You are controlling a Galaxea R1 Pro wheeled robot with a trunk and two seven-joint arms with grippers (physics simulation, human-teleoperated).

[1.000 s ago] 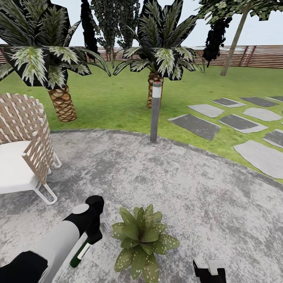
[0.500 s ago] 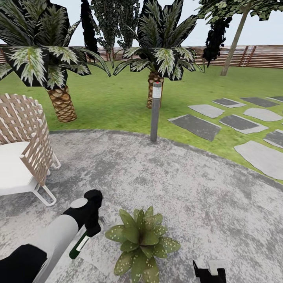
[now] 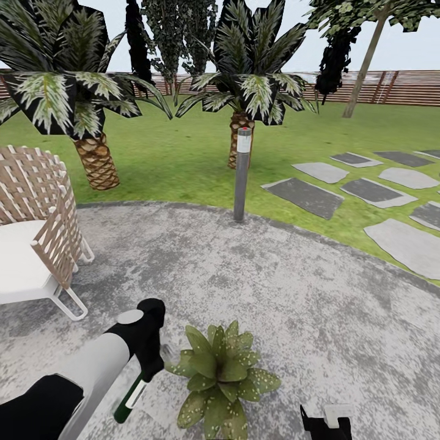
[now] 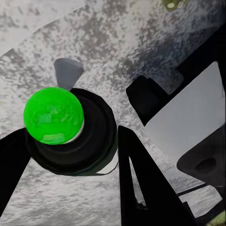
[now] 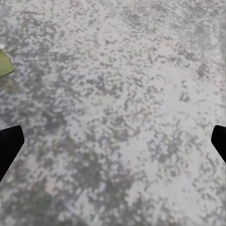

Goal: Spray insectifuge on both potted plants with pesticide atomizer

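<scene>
Held in the left gripper [image 3: 148,365] over the mottled grey patio [image 3: 293,287]: the pesticide atomizer [image 3: 132,396], a slim dark green bottle with a white label band, tilted so its base points down toward the near edge of the head view, its spray head hidden inside the black fingers. Seen end-on in the left wrist view as a bright green round button on top of its black spray head, clamped between two black fingers [image 4: 141,183]. Just beside the bottle, to its right in the head view, a potted plant [image 3: 220,373]: a broad low rosette of green leaves, the outer ones speckled pale, sitting on the paving, apparently not touching the bottle. Low at the head view's bottom edge, part of the right gripper [image 3: 326,421], dark with a pale block; fingertips at the far sides of the right wrist view, spread wide over bare paving. Farther off, a woven chair [image 3: 36,226] with a white seat, a grey bollard lamp [image 3: 242,174] at the patio edge, palms [image 3: 91,116], lawn [image 3: 183,153], stepping stones [image 3: 366,189] and a slatted fence [image 3: 403,87].
</scene>
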